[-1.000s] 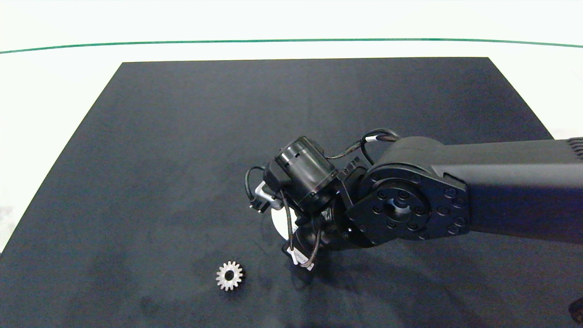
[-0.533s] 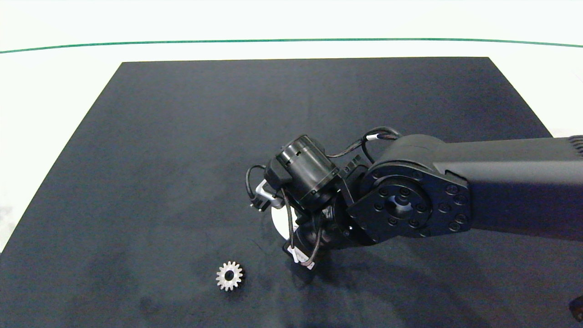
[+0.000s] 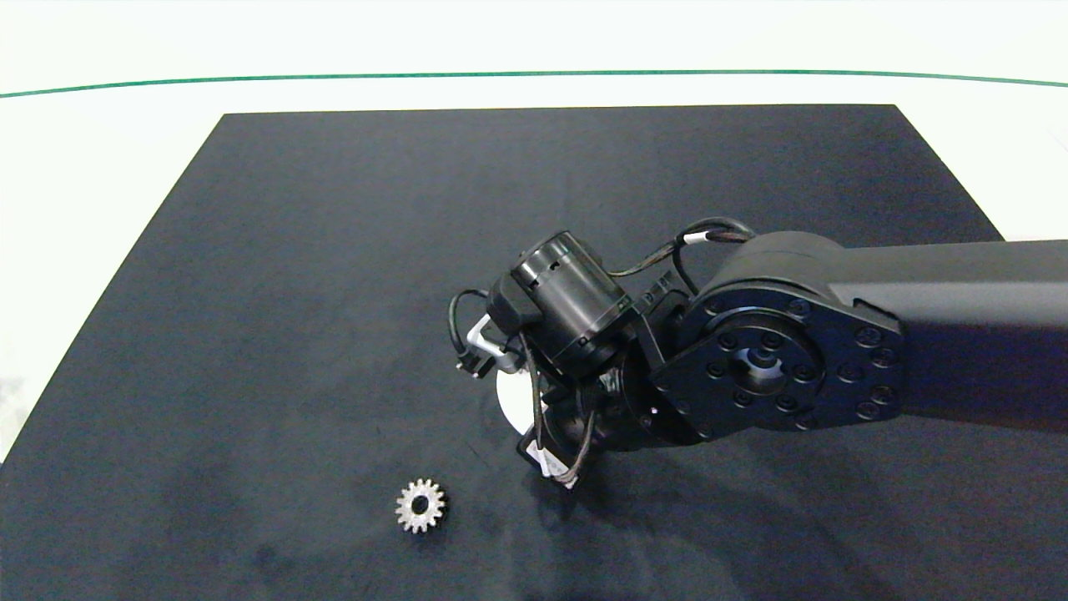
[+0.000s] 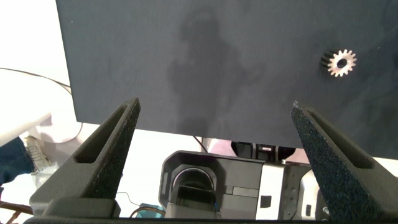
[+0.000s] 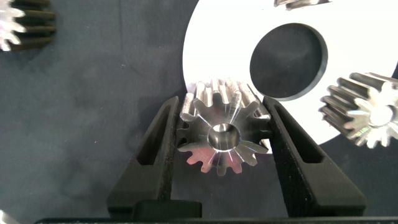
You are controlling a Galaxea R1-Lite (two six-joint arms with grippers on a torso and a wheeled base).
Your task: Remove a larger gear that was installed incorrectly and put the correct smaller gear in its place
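1. Right gripper clamped on the larger gear, over the white disc's edge; removal apparently underway.
2. Smaller gear lies loose on the black mat, not yet fitted.
3. Left gripper spread wide, idle, off the mat's edge.

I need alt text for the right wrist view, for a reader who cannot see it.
The right gripper is shut on the larger gear, a shiny silver gear with pointed teeth, at the edge of a white disc with a round hole. Two other gears are mounted on the disc; one lies on the black mat.
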